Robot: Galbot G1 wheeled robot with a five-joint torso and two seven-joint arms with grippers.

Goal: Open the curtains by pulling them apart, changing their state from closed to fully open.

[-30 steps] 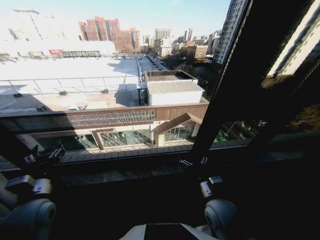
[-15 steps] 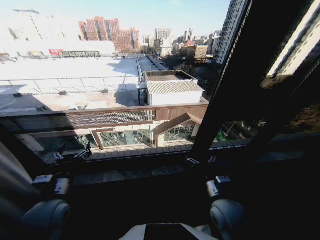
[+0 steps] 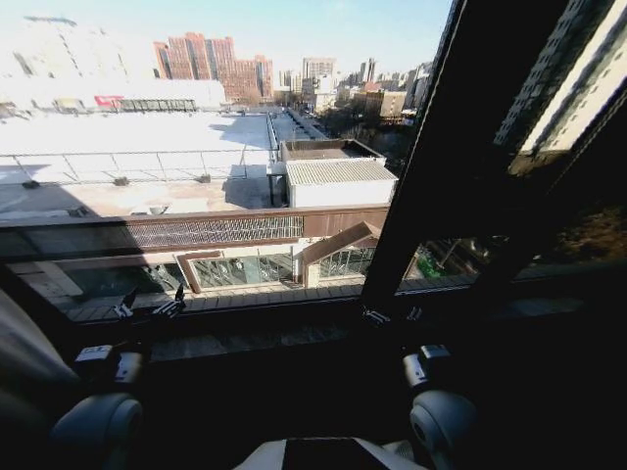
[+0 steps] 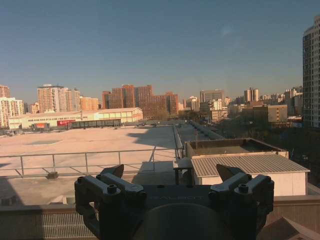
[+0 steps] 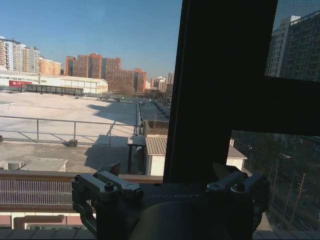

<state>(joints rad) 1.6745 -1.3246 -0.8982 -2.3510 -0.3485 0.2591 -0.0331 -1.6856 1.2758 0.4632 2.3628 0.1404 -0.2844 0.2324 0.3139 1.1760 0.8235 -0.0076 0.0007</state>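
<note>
At the 8 o'clock edge of your head view a pale grey strip (image 3: pixel 22 345) lies beside the left arm. It could be a curtain panel drawn aside, but you cannot tell that from here.

Just right of it, also near 8 o'clock, your left gripper (image 3: pixel 152 304) is raised in front of the sill (image 3: pixel 245 338). Its fingers are spread wide and hold nothing. Your left wrist view confirms this: the two fingertips (image 4: pixel 111 172) stand well apart, with open glass between them and the rooftops outside.

The glass at the centre of your head view is uncovered, from 10 o'clock across to 12. The dark frame bar (image 3: pixel 431 157) slants down from 1 o'clock to about 5 o'clock.

Your right gripper (image 3: pixel 390 315) sits at the foot of that bar, near 5 o'clock and just above the sill. It is also spread wide and empty. In the right wrist view its fingertips (image 5: pixel 224 171) are far apart, and the bar (image 5: pixel 220 90) rises straight ahead between them, not touching either one.
</note>
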